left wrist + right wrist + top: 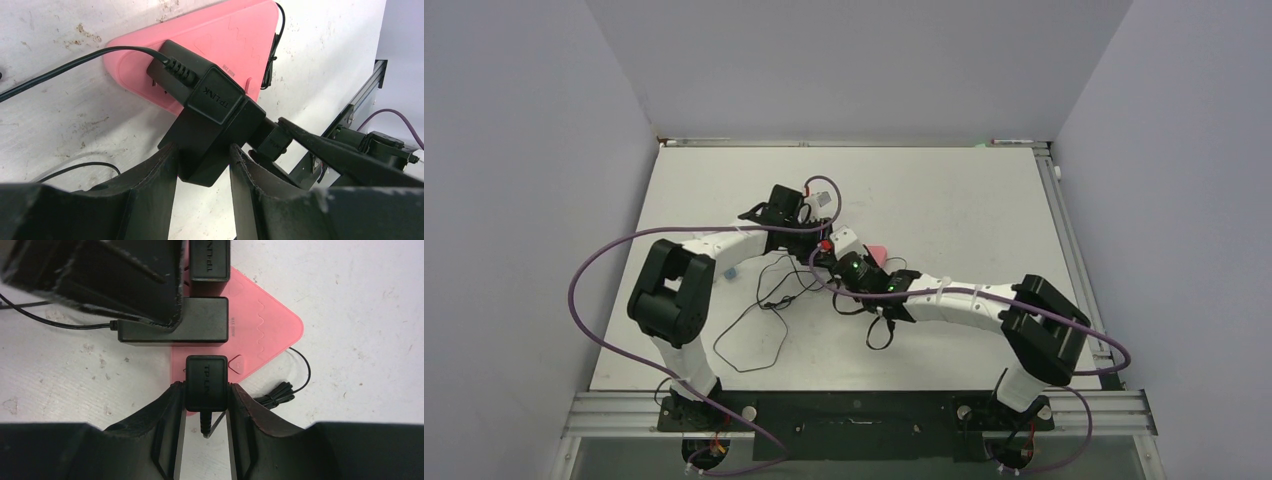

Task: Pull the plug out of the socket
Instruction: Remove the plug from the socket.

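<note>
Plug (206, 375) sits seated in the pink socket strip (260, 325) at mid-table, so the pull is not yet done. Right gripper (205, 390) is clamped tight on it; left gripper (202, 160) is part open around the bigger adapter (220, 135) alongside.

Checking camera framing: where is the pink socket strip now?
Mid-table in the top view, the pink socket strip peeks out beside the right gripper, which clamps a black plug on it.
</note>
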Robot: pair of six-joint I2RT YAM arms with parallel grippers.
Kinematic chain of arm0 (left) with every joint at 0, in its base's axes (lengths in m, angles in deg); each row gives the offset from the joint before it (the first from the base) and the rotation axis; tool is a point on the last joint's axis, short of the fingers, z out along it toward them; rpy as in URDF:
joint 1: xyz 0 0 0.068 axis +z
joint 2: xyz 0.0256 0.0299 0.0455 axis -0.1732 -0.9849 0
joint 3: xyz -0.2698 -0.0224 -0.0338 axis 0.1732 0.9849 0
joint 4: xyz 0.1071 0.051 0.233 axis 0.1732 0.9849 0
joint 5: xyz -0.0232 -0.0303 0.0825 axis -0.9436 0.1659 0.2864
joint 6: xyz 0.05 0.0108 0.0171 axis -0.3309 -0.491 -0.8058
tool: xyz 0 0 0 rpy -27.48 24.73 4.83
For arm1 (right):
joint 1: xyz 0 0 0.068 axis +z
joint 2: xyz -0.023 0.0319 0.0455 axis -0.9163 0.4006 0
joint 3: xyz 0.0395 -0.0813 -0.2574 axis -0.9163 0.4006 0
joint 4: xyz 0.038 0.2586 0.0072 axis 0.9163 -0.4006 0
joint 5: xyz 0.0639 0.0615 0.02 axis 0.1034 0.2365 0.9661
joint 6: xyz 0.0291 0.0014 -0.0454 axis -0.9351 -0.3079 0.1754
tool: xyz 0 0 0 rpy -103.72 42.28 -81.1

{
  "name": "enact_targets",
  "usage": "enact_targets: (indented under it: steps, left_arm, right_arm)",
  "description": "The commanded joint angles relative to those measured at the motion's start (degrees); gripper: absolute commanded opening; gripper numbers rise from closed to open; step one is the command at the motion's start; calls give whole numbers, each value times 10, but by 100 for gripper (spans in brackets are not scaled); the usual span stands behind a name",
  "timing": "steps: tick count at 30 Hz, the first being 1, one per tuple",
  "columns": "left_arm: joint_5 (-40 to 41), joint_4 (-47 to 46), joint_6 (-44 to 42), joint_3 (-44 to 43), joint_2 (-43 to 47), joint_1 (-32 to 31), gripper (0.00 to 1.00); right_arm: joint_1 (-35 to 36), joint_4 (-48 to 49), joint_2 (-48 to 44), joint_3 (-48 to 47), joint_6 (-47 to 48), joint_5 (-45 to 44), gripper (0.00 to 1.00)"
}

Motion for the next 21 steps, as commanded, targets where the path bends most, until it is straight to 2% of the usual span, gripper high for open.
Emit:
enact_targets:
  steps: [1,5,21]
  left_arm:
    - [48,-1,-15,-11,-20,-11,37]
    - [51,2,-18,-12,-22,-13,36]
    - [64,9,-23,-14,-23,-17,36]
  right_arm:
    - [-47,50,-44,13,-35,96,5]
    - [-73,50,-54,20,-43,132,5]
    - [-109,52,-59,31,-75,178,5]
